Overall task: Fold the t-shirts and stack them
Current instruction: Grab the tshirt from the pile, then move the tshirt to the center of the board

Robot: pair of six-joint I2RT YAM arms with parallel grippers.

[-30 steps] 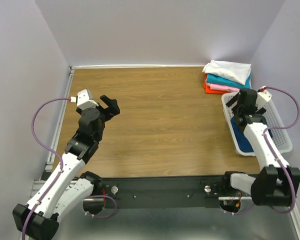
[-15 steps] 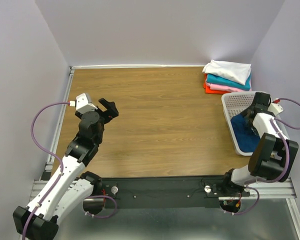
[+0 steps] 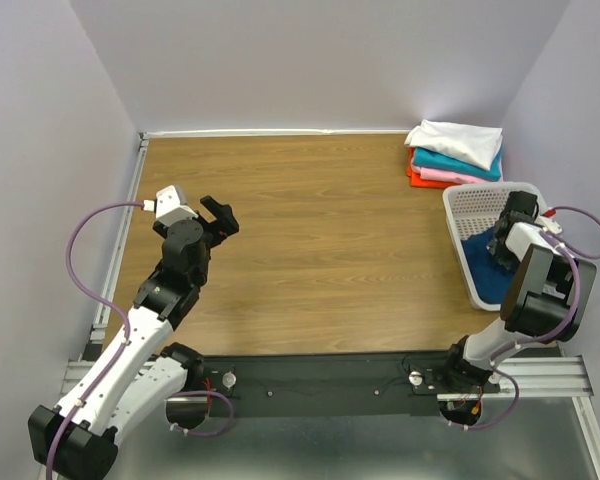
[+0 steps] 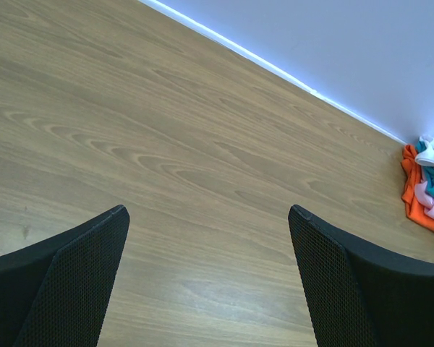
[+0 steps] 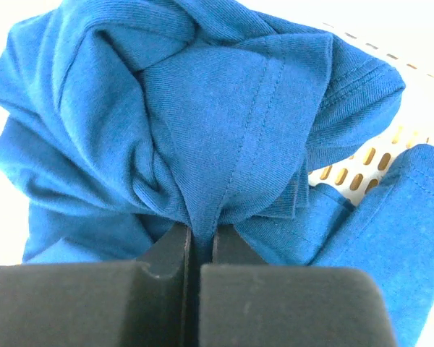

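A crumpled blue t-shirt [image 5: 202, 137] lies in the white perforated basket [image 3: 472, 205] at the right edge of the table; in the top view the blue t-shirt [image 3: 483, 262] shows beside my right arm. My right gripper [image 5: 200, 238] is shut on a pinched fold of it, reaching down into the basket, where the right gripper [image 3: 504, 243] is partly hidden by its own wrist. A stack of folded t-shirts [image 3: 454, 152], white over teal, pink and orange-red, sits at the back right corner. My left gripper [image 3: 218, 214] hovers open over bare wood at the left; in its own view the left gripper [image 4: 208, 217] holds nothing.
The stack of folded t-shirts [image 4: 427, 194] shows at the far right of the left wrist view, against the back wall. Walls close the table at the back and both sides. The basket stands just in front of the stack.
My right gripper has dropped into the basket and closed on the blue t-shirt. The left arm shifted only slightly.
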